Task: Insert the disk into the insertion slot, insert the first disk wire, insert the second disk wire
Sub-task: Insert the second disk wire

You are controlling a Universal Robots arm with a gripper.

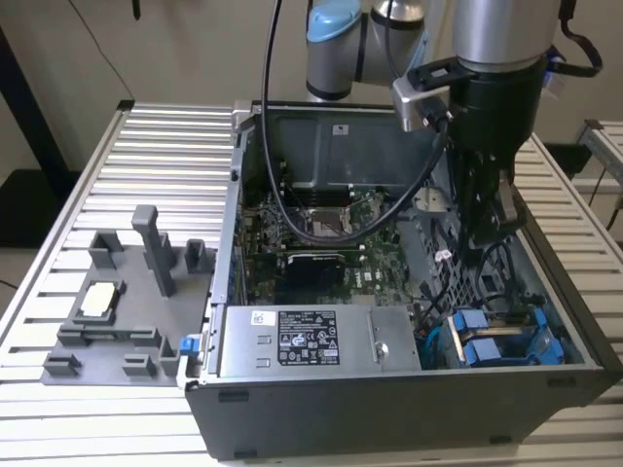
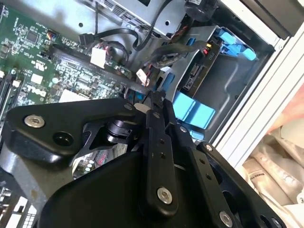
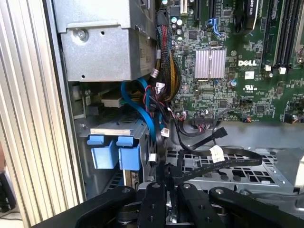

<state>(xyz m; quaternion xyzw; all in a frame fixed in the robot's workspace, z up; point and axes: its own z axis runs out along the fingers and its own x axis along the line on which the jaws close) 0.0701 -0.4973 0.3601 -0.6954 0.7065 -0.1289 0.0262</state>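
Computer case (image 1: 389, 413) is being shown lying open, with the grey power-supply box (image 1: 302, 341) along its near wall. Just beside that box, toward the exterior view's right, the insertion slot (image 3: 232, 176) is being occupied by the disk (image 1: 484, 350), its blue carrier tabs showing. Beyond the box, the gripper (image 1: 485, 233) is being held low inside the case, fingers pinched together on a black wire (image 3: 223, 164).

wall (image 1: 185, 49): plain beige | table (image 1: 161, 146): ribbed aluminium slats | light: even
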